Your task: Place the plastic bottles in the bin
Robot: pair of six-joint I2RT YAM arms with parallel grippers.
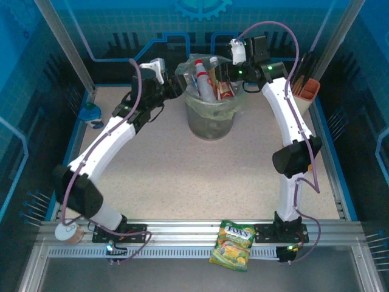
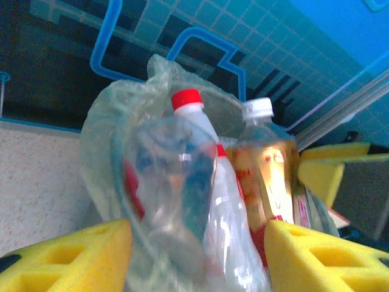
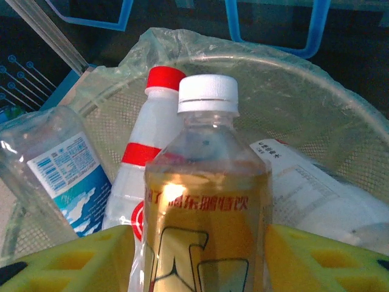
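1. Our left gripper (image 2: 196,246) is at the rim of the bin (image 1: 209,125), with a clear bottle (image 2: 170,182) between its fingers; we cannot tell whether it grips.
2. Our right gripper (image 3: 198,243) clasps the white-capped amber bottle (image 3: 206,182) over the bin.

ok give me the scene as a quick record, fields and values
bin: centre, lined, bottles sticking out
left gripper: at the bin's left rim, fingers either side of a clear bottle, grip unclear
right gripper: at the right rim, fingers either side of an amber bottle, grip unclear
loose bottle: far left, outside the bin
candy bag: front middle
can: front left
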